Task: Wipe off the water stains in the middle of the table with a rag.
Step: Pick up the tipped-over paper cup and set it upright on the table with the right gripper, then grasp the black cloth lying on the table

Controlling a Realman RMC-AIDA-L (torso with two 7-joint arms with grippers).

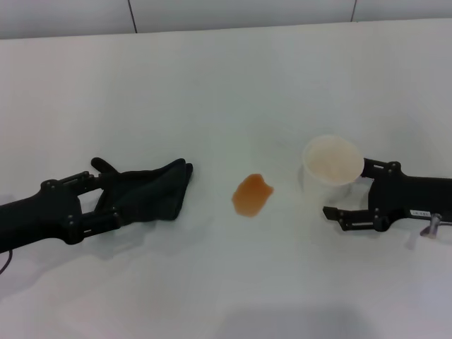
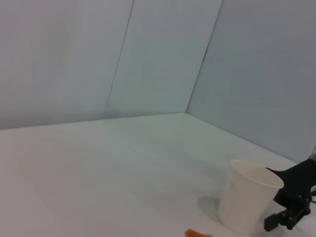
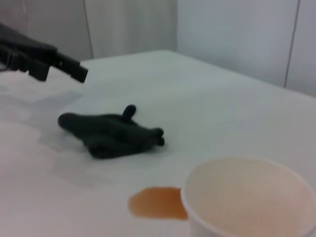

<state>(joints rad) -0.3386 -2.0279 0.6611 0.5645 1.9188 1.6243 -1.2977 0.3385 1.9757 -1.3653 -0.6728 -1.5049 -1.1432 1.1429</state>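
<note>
Head view: the rag [image 1: 148, 192] lies below the left gripper [image 1: 106, 194], jaws spread, at nine o'clock of the water stains [image 1: 252, 195], seemingly readied for wiping the tabletop [image 1: 226, 85]. The cup [image 1: 332, 169] at three o'clock is flanked by the right gripper [image 1: 353, 191], jaws released.

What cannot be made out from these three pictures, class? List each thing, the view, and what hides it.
- Head view: the gap between the left gripper and the rag; black on black.
- Left wrist view: most of the water stains, cut off by the picture's edge; the rag is not in it.
- Right wrist view: the cup's base, cut off by the edge; its rim hides the stain's right end.
</note>
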